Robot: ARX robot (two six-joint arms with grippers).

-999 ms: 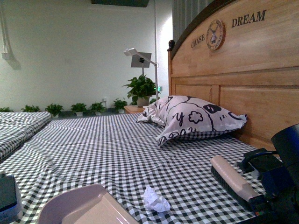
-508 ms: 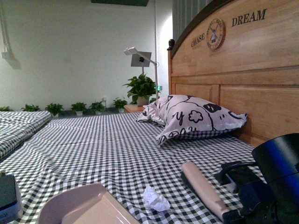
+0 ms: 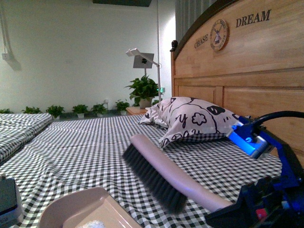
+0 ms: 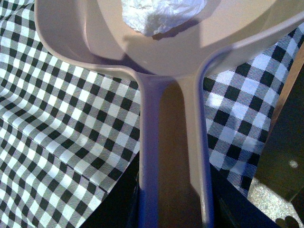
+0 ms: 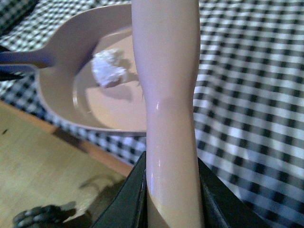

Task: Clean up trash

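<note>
Headboard (image 3: 247, 61) reads "CHASE DREAM"; right gripper (image 5: 168, 190) clamps brush (image 3: 161, 175), left the dustpan.

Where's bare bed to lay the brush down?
Free: the checked sheet between the pillow and the dustpan. Crowded: the near edge, with the dustpan holding the tissue, and the brush in the right gripper.

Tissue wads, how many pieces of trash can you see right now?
1. The single crumpled tissue wad lies inside the pink dustpan, near its back wall by the handle; the left wrist view shows it there too. More could be hidden behind the brush.
</note>
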